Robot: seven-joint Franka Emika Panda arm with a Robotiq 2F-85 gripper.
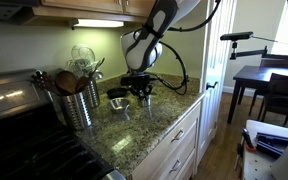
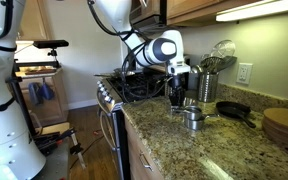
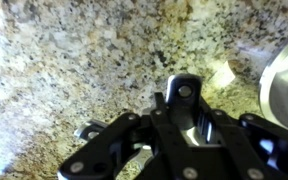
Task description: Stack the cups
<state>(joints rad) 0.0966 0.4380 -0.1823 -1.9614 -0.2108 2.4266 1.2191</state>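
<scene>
Small steel measuring cups stand on the granite counter; a larger one sits next to my gripper. My gripper hangs low over the counter beside it. In the wrist view my gripper's fingers are closed together with a shiny steel piece between them, which looks like a small cup. The blurred rim of another steel cup shows at the right edge of that view.
A tall ribbed steel canister of wooden spoons stands at the back. A black pan lies behind the cups. A round wooden board lies further along. The stove adjoins the counter.
</scene>
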